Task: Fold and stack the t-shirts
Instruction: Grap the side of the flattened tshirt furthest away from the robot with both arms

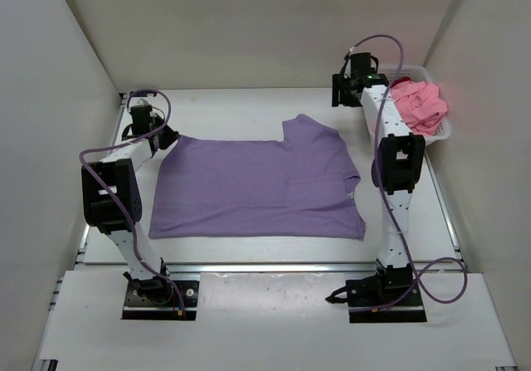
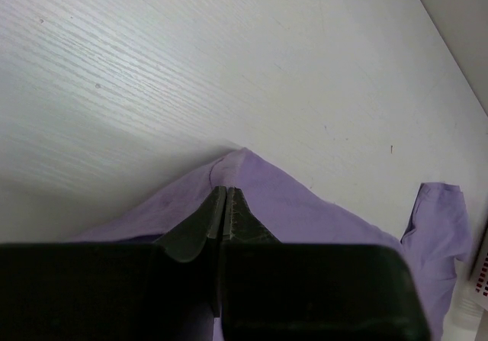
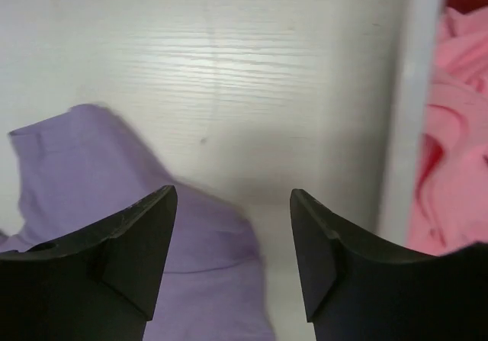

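Left jaws pinch shut on the far-left corner of the lavender t-shirt [image 2: 305,204], which lies spread across the middle of the table [image 1: 249,109]. My right jaws gape empty beside the far-right basket [image 3: 404,112] holding the pink t-shirt [image 3: 457,127]. Pulling one-handed, I judge, would drag the cloth askew and wrinkle it.

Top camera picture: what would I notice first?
The big lavender t-shirt, spread flat mid-table, catches the eye first. Next comes the crumpled pink t-shirt in the white basket at the far right corner. The left gripper pinches the lavender t-shirt's far left corner; the right gripper hangs open near the basket.
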{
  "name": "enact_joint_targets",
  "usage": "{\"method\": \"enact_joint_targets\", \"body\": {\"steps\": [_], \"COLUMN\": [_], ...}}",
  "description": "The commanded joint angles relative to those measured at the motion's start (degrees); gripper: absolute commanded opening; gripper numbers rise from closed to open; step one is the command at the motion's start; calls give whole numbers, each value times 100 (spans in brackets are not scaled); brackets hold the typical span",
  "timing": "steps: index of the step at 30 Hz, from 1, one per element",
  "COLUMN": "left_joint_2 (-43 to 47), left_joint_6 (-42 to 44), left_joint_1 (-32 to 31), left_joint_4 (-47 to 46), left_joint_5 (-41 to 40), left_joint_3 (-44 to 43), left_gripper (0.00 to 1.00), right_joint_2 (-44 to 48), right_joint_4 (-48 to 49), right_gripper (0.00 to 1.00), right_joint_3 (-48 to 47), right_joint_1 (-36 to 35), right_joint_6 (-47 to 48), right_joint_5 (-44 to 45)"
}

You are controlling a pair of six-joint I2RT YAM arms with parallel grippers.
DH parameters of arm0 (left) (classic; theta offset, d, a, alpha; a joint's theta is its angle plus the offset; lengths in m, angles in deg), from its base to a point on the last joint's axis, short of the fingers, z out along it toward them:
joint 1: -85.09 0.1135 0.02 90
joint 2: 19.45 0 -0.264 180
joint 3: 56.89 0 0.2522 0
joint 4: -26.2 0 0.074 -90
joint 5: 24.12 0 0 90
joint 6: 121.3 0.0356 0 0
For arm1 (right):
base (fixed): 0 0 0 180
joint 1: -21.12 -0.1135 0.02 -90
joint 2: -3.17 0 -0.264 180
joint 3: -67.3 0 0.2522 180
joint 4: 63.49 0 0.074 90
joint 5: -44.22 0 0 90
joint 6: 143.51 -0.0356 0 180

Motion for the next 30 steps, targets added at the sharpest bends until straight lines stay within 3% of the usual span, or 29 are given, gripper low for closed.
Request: {"method": "enact_joint_targets", "body": {"steps": [1, 10, 14, 15, 17, 19, 23, 25, 30], "left_joint_2": [135, 170, 196, 196, 205, 187, 170, 152, 187], "left_joint_6": [14, 31, 40, -3, 23, 14, 14, -3, -100], "left_joint_1": [-7, 2, -6, -15, -24, -7, -50, -59, 28], "left_joint_4": [-126, -161, -179, -188, -179, -188, -171, -197, -319], "left_joint_5": [52, 78, 113, 52, 52, 34, 60, 52, 183], "left_joint_3": [-166, -79, 0, 0, 18, 9, 1, 9, 123], "left_gripper": [0, 0, 0, 0, 0, 0, 0, 0, 0], "right_joint_2": [-270, -358, -481, -490, -525, -543, -79, 228, 556], "right_joint_4": [-19, 34, 86, 69, 130, 17, -63, -63, -694], "right_gripper": [61, 60, 60, 55, 30, 12, 0, 1, 0], "right_joint_3": [92, 373, 364, 356, 329, 233, 521, 811, 1076], "right_joint_1": [-177, -212, -229, -229, -247, -299, -667, -1036, -1836], "right_joint_6": [-34, -60, -42, -34, -69, -104, 9, 37, -104], "right_joint_5": [-881, -2032, -1893, -1927, -1954, -1718, -824, -112, 568]}}
